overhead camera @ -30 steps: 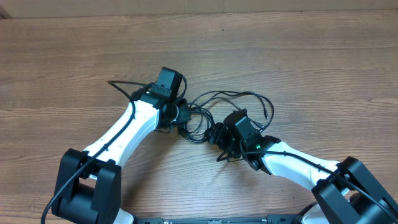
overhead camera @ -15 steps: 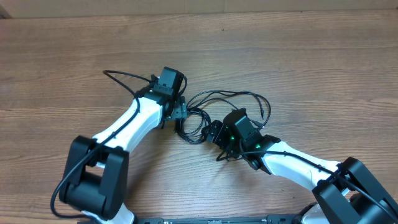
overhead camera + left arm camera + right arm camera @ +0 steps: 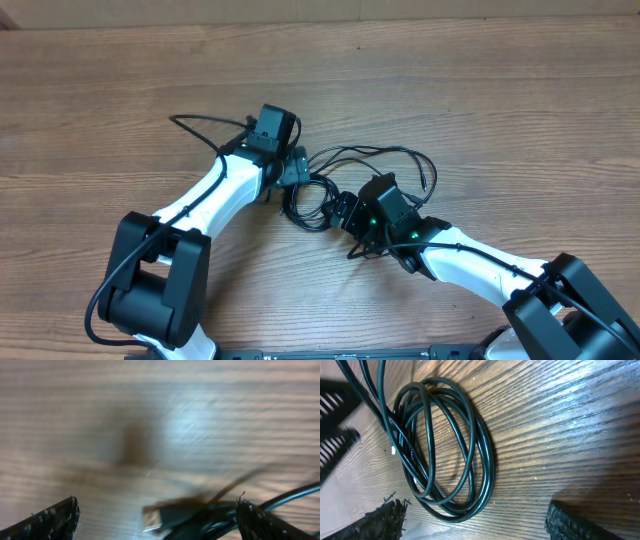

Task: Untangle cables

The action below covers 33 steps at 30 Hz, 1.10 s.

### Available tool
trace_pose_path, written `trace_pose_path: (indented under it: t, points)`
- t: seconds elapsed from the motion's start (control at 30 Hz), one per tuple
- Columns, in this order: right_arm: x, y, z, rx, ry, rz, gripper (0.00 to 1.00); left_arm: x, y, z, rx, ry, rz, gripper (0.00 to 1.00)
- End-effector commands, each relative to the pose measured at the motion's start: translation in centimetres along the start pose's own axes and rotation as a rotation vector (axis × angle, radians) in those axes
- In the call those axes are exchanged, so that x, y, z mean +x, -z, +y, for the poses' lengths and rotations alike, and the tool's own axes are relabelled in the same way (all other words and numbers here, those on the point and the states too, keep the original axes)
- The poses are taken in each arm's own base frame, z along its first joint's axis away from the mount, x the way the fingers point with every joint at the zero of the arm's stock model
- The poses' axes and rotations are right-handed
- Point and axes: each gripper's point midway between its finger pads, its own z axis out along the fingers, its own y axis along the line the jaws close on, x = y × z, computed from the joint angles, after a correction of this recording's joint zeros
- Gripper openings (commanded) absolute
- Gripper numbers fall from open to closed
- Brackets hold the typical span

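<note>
The cables (image 3: pixel 372 154) lie mid-table as thin black loops, with a small coil (image 3: pixel 308 208) at their left end. My left gripper (image 3: pixel 297 168) sits at the coil's upper left edge and is open. In the blurred left wrist view, a silver-tipped plug (image 3: pixel 153 518) and black strands lie between the spread fingers (image 3: pixel 56 519), held by neither. My right gripper (image 3: pixel 343 212) is at the coil's right side, open. In the right wrist view the coil (image 3: pixel 445 445) lies flat, its lower rim reaching in near the left finger (image 3: pixel 385 521), untouched.
The left arm's own thicker black cord (image 3: pixel 195 124) arcs out over the wood to the upper left. The left gripper's ridged black body (image 3: pixel 335 425) shows at the left edge of the right wrist view. The table's far edge (image 3: pixel 320 20) runs along the top.
My left gripper has opened wide, let go of the cable and shifted slightly toward the table's far edge. My right gripper has opened further. The coil has settled flat.
</note>
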Motion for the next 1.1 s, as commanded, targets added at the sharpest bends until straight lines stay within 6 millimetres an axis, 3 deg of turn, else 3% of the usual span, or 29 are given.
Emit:
trace_pose_path:
  t: [0.0,0.1,0.2,0.33,0.4,0.47,0.6,0.77,0.97,1.07]
  points:
    - [0.4,-0.5,-2.1,0.070,-0.007,0.001,0.89,-2.4,1.5,-1.8,0.094,-0.163,-0.082,1.00]
    - [1.1,-0.4,-1.5,0.042,0.070,0.050,0.65,-1.6,2.2,-4.5,0.264,-0.373,-0.053,0.99]
    - [0.8,0.3,-0.9,0.015,0.118,0.051,0.62,-0.3,2.9,-6.4,0.395,-0.576,-0.042,0.99]
    - [0.2,2.6,-0.2,-0.005,0.175,0.029,0.74,-0.5,3.4,-7.8,0.453,-0.714,-0.100,0.99]
    - [0.0,4.1,0.2,-0.010,0.206,0.004,0.85,-0.8,3.5,-8.1,0.455,-0.763,-0.130,1.00]
    - [-0.3,6.3,0.6,-0.014,0.231,-0.039,0.93,-0.9,3.5,-8.4,0.457,-0.790,-0.146,1.00]
    - [-1.3,9.8,0.3,0.008,0.233,-0.140,1.00,-0.6,3.5,-8.9,0.465,-0.801,-0.144,1.00]
    - [-1.5,10.6,-0.3,0.033,0.231,-0.163,1.00,0.3,2.7,-9.3,0.469,-0.834,-0.122,1.00]
    - [-1.2,10.5,-0.9,0.054,0.228,-0.147,1.00,1.1,-1.3,-8.9,0.432,-0.833,-0.077,1.00]
    - [-1.2,10.5,-0.9,0.054,0.228,-0.147,1.00,0.9,-2.4,-9.2,0.433,-0.832,-0.093,0.90]
